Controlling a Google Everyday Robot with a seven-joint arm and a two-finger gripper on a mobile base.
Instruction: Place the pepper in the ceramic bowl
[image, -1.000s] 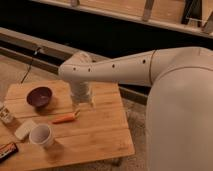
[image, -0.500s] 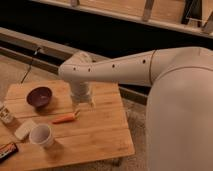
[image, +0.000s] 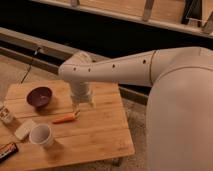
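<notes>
The orange pepper (image: 65, 119) lies flat on the wooden table (image: 95, 135), its green stem end pointing right. The dark purple ceramic bowl (image: 39, 97) stands upright to the pepper's upper left, apart from it, and looks empty. My gripper (image: 82, 104) hangs from the white arm, well above and slightly right of the pepper's stem end.
A white cup (image: 41, 135) stands in front of the pepper. A pale flat block (image: 24, 129) lies to its left. A small jar (image: 5, 114) sits at the left edge, and a dark snack bar (image: 7, 150) at the front left corner.
</notes>
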